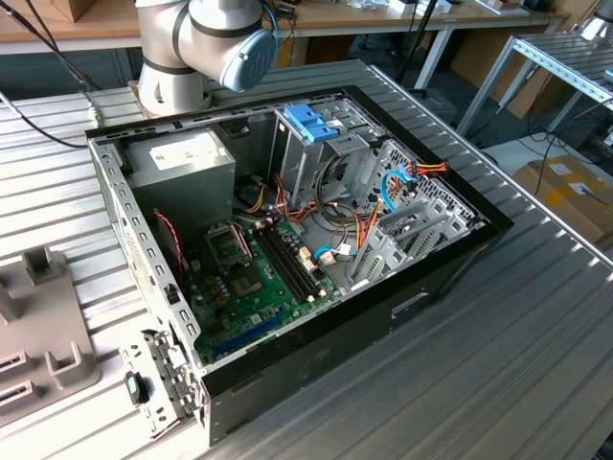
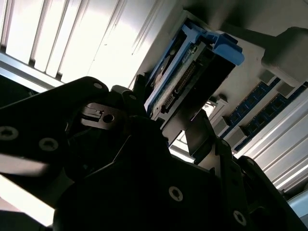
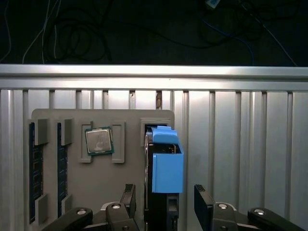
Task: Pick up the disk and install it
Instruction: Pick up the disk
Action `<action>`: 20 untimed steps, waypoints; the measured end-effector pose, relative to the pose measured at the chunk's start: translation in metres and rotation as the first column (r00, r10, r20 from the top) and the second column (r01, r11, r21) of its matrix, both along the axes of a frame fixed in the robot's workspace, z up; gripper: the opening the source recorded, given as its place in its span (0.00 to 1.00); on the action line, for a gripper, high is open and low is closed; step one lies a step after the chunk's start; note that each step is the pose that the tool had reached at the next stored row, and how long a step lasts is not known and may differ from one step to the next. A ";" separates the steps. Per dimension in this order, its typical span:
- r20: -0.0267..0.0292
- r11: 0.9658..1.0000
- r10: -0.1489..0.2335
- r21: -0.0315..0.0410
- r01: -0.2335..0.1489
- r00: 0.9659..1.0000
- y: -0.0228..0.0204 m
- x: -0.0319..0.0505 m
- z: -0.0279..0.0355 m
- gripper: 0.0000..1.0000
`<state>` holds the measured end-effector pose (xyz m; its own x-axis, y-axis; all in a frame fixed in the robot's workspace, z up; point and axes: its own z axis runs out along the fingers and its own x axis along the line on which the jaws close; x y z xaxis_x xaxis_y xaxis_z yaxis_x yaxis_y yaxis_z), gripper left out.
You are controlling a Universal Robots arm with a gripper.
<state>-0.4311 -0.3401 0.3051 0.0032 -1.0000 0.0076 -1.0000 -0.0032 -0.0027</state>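
The disk (image 3: pixel 163 168) stands on edge in a slot of a grey holder tray (image 3: pixel 130 118), with a blue plastic bracket over its end. My gripper (image 3: pixel 166 204) is open and straddles it: one black finger (image 3: pixel 128 196) stands on each side, each with a small gap to the disk. In the second wrist view the disk (image 2: pixel 185 79) is seen edge-on, its connector row and blue bracket showing past the black gripper body. The open computer case (image 1: pixel 460 254) lies on the ribbed table in the exterior view.
A processor chip (image 3: pixel 99 141) and memory sticks (image 3: pixel 32 173) sit in the same tray. The table's edge rail (image 3: pixel 154 72) runs just beyond it, with cables on the floor. Inside the case are a blue-topped metal cage (image 1: pixel 311 123), a grey power-supply box (image 1: pixel 182 163) and the motherboard (image 1: pixel 254 278).
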 end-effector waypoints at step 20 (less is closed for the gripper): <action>0.000 1.000 0.000 0.000 0.000 1.000 0.0016 0.0000 0.0000 0.51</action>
<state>-0.4310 -0.3385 0.3051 0.0032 -1.0000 0.0077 -1.0000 -0.0033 -0.0026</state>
